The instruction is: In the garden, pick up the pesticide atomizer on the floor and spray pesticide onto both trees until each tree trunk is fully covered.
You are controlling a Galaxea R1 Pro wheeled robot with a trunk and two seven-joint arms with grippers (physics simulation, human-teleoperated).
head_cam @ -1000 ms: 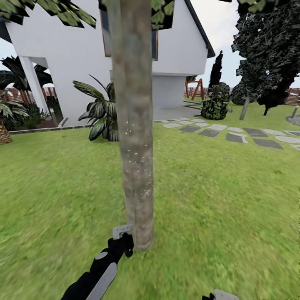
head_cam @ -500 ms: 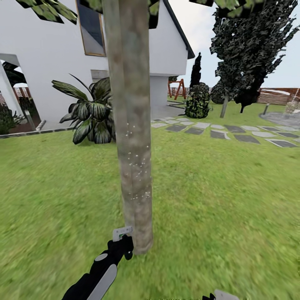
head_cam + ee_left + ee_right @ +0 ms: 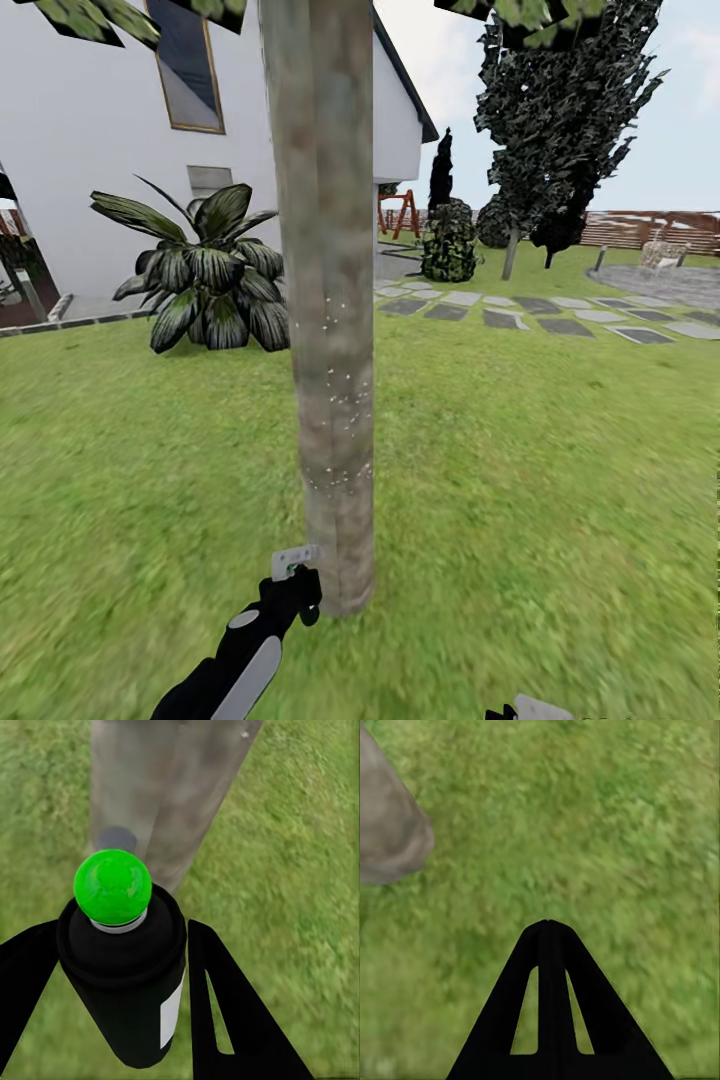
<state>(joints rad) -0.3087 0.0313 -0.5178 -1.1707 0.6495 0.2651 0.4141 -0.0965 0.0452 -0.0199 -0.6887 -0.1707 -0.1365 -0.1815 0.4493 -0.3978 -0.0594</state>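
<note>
Left gripper (image 3: pixel 124 967) pinches pesticide atomizer (image 3: pixel 122 967) between its two fingers, held low, just beside foot of tree trunk (image 3: pixel 327 300). Green top points at bark. Right gripper (image 3: pixel 549 937) pressed together, holds nothing, hangs over grass (image 3: pixel 550 480). Some white pesticide (image 3: pixel 340 400) specks dot middle of trunk. Rest of bark looks bare. Job looks partly done: this trunk needs more spray, likely second tree too.
</note>
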